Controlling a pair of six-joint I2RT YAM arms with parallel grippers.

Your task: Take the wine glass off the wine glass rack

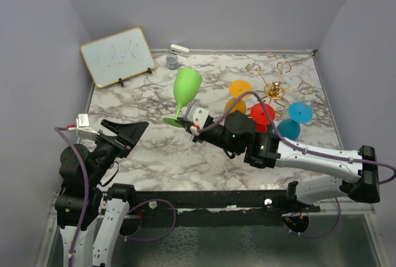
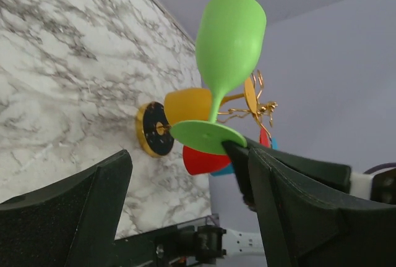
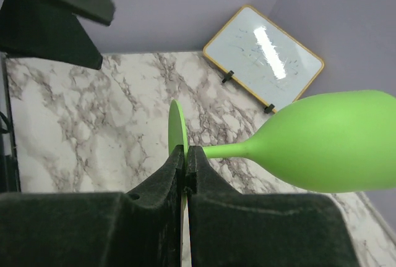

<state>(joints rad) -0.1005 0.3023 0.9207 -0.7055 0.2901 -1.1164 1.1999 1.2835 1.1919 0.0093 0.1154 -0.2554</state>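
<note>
Centre of the top view: pinches the thin round foot of a lime-green plastic wine glass [image 1: 187, 88] edge-on between the closed-together fingers of the right gripper [image 1: 193, 128]. Holds it off the gold wire wine glass rack [image 1: 272, 88], left of that stand and apart from it, with the stem tipped far over and the bowl toward the upper edge of the frame. In the right wrist view, shows the green foot as a narrow sliver squeezed between the two black fingers, bowl out to the right.

Right of centre, hanging bowl-down from the looped arms: an orange glass [image 1: 235, 105], a red glass [image 1: 262, 114] and a blue glass [image 1: 288, 129]. In the left wrist view, left of centre: the round black gold-rimmed base [image 2: 154, 129] on the white-and-grey marbled tabletop [image 1: 148, 156].

Lower left of the top view: left gripper [image 1: 133, 136] spread wide, gripping nothing, well apart from the green glass.

Upper left: a wood-framed whiteboard [image 1: 117, 55], propped at a slant.
</note>
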